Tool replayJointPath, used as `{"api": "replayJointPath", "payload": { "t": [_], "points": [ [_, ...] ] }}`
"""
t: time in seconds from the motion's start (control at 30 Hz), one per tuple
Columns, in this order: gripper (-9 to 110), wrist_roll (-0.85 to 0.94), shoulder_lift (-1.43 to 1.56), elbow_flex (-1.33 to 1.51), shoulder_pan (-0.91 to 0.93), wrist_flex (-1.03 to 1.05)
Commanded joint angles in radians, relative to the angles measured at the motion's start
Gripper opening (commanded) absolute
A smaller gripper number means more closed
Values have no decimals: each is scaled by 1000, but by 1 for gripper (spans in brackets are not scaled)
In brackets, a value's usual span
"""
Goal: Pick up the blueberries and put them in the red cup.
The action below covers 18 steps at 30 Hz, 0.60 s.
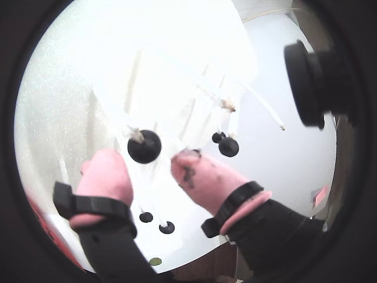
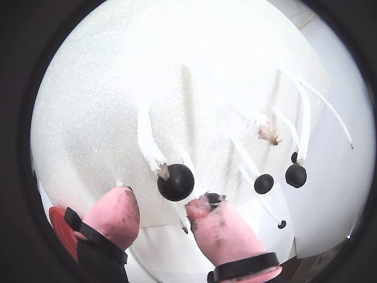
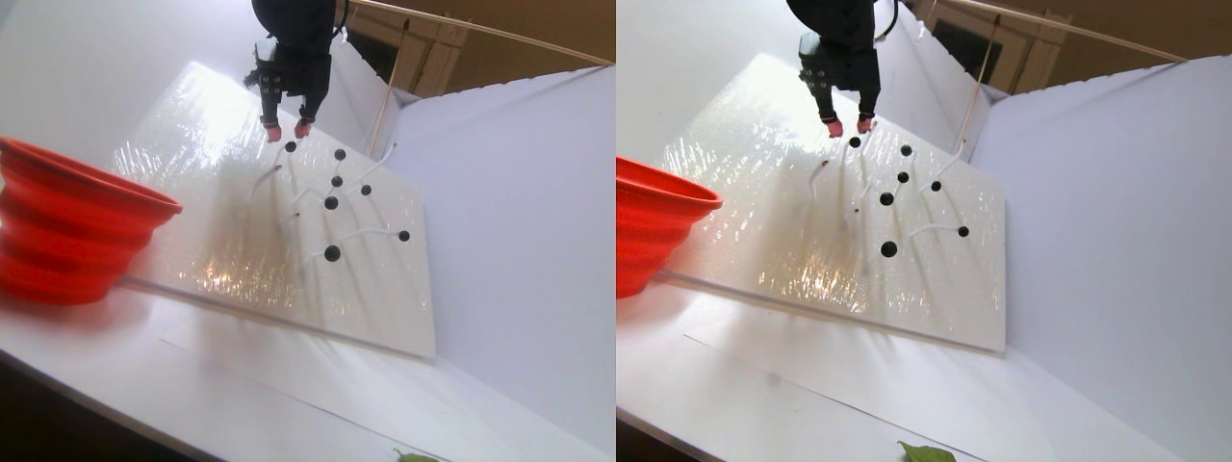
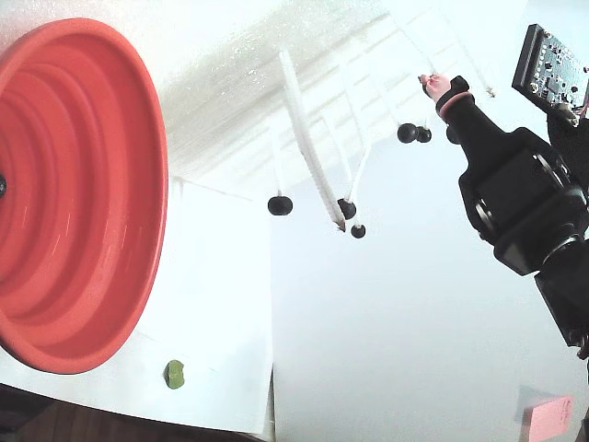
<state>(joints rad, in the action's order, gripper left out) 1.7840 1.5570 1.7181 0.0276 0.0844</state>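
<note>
Blueberries (image 3: pixel 331 203) scattered on white stems across the glossy white board (image 3: pixel 192 144), one berry (image 2: pixel 175 182) between the spread pink fingertips (image 2: pixel 218 227) of the gripper (image 2: pixel 160 206) near the board's far edge, untouched, red cup (image 3: pixel 67 226) beside the board's left edge, green leaf (image 4: pixel 174 374) below the cup.

Matt black blueberries (image 2: pixel 175 182) on thin white stems. Sparkly, glittering white board (image 3: pixel 231 125), shiny under light. Smooth, matt red cup (image 4: pixel 83 193), rubbery-looking, ribbed in rings. Matt pink fingertips (image 1: pixel 106 174), scuffed with dark marks, banded in black plastic. Plain matt white paper (image 4: pixel 221 304) beneath.
</note>
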Motion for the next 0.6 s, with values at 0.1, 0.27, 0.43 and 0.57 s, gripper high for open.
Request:
{"api": "replayJointPath", "payload": {
  "t": [0.1,0.27,0.43,0.57],
  "points": [
    [17,23,14,-114,44,-38],
    [17,26,-3,-138,48,-43],
    [17,32,-15,-150,54,-44],
    [17,38,-25,-155,58,-49]
  ]
}}
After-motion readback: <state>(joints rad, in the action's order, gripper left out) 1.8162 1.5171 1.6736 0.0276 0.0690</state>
